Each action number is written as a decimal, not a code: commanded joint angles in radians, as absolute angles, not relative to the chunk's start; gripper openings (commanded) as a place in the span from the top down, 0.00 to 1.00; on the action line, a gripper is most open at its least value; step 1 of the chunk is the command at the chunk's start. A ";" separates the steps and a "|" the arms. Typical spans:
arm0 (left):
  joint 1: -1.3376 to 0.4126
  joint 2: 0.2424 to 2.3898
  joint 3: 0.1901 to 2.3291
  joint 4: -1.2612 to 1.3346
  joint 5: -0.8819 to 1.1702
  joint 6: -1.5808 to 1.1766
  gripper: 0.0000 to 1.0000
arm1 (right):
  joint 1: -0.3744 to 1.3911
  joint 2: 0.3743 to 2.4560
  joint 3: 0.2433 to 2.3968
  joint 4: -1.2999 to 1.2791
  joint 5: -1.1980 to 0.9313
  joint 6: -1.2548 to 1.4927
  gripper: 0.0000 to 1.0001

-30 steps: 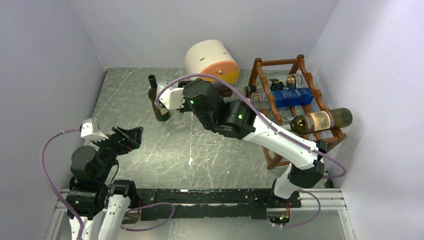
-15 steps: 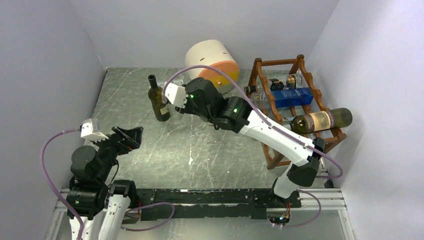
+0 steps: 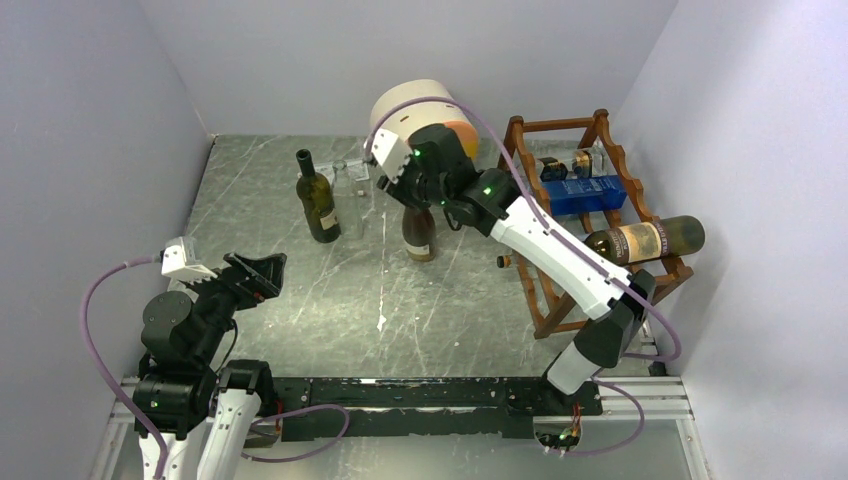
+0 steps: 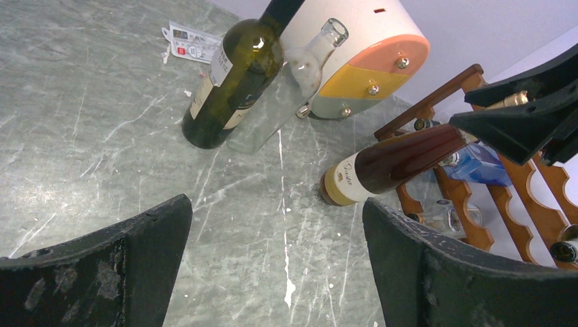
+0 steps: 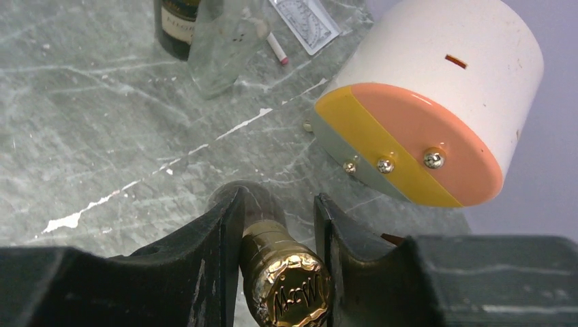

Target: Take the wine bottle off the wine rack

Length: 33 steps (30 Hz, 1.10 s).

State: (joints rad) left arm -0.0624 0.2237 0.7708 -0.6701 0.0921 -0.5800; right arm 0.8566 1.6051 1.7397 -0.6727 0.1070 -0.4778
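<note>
A brown wine bottle (image 3: 420, 235) with a cream label and gold foil cap (image 5: 286, 293) is held upright just above the table, left of the wine rack (image 3: 600, 200). My right gripper (image 3: 405, 180) is shut on its neck from above (image 5: 278, 218). The bottle also shows in the left wrist view (image 4: 388, 167). The reddish-brown rack (image 4: 518, 197) still carries a dark bottle (image 3: 640, 240) on its near tier, a blue bottle (image 3: 585, 192) and a clear one. My left gripper (image 3: 255, 275) is open and empty, raised over the table's near left (image 4: 276, 259).
A dark green bottle (image 3: 320, 210) and a clear glass bottle (image 3: 350, 205) stand together at the back left. A round cream-and-orange drawer box (image 3: 425, 120) lies behind the held bottle. A paper tag (image 5: 303, 24) lies on the table. Walls close in on the left, back and right.
My right arm has turned its gripper and lowered it. The brown bottle now shows upright below its gripper. The left arm has not moved.
</note>
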 commanded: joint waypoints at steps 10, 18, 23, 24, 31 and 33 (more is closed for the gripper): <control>-0.052 0.224 0.761 -0.640 0.117 -0.567 0.01 | 0.718 1.630 1.841 -0.296 -0.078 -0.389 1.00; -0.052 0.224 0.761 -0.638 0.118 -0.567 0.01 | 0.713 1.724 1.914 -0.268 -0.114 -0.372 1.00; -0.051 0.224 0.760 -0.637 0.117 -0.567 0.01 | 0.711 1.759 1.946 -0.230 -0.136 -0.341 1.00; -0.051 0.225 0.759 -0.637 0.117 -0.566 0.01 | 0.710 1.767 1.958 -0.223 -0.143 -0.332 1.00; -0.049 0.223 0.762 -0.638 0.116 -0.566 0.01 | 0.706 1.828 2.018 -0.171 -0.186 -0.282 1.00; -0.049 0.223 0.761 -0.638 0.116 -0.567 0.01 | 0.706 1.831 2.004 -0.137 -0.195 -0.278 1.00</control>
